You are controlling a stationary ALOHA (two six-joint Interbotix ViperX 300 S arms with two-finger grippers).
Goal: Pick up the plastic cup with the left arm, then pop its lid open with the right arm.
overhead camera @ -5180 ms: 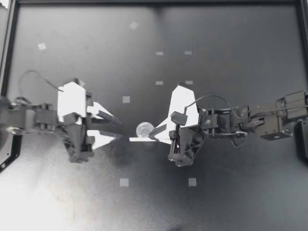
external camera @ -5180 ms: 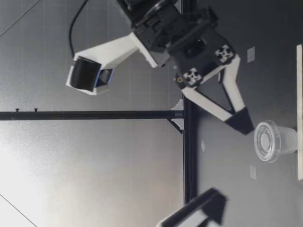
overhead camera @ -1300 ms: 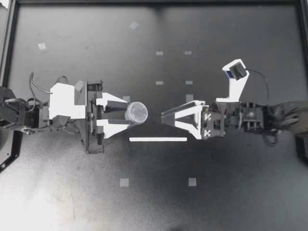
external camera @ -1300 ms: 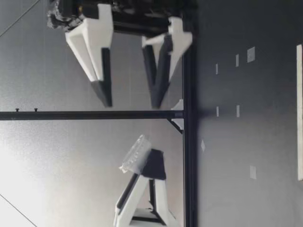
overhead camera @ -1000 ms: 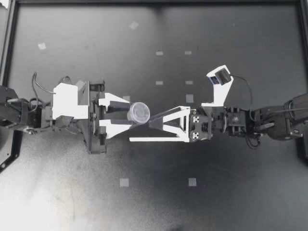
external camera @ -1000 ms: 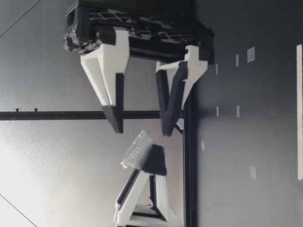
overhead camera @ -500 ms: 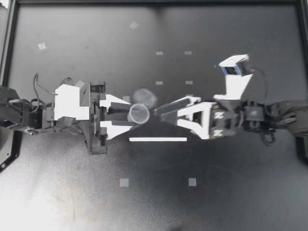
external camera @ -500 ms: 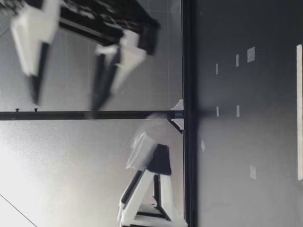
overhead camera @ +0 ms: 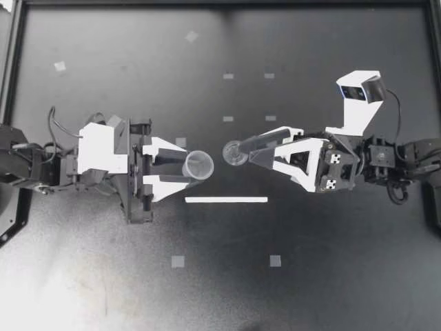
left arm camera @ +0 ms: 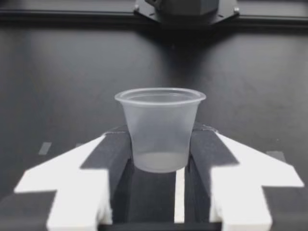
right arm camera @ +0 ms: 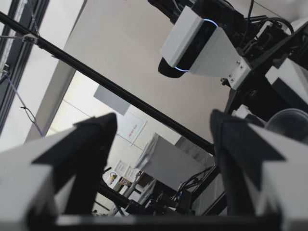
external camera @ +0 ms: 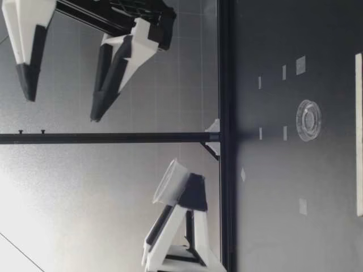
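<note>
My left gripper (overhead camera: 180, 169) is shut on a clear plastic cup (overhead camera: 198, 165), held well above the black table (overhead camera: 331, 262) with its mouth open and tilted toward my right arm. The left wrist view has the cup (left arm camera: 160, 127) standing upright between both pads (left arm camera: 119, 153). A small clear lid (overhead camera: 233, 153) lies flat on the table, seen in the low view as a disc (external camera: 309, 120). My right gripper (overhead camera: 242, 153) is open and empty, raised high over the lid and pointing upward. In the low view its jaws (external camera: 61, 102) stand wide, above the held cup (external camera: 170, 182).
A white strip (overhead camera: 226, 200) lies on the table just in front of both grippers. Small pale tape squares (overhead camera: 178, 261) dot the surface. A black frame rail (overhead camera: 14, 76) borders the table at the left and back.
The lid has come off the cup and now lies on the table. My right gripper has drawn back to the right and tilted upward. The left gripper keeps holding the cup.
</note>
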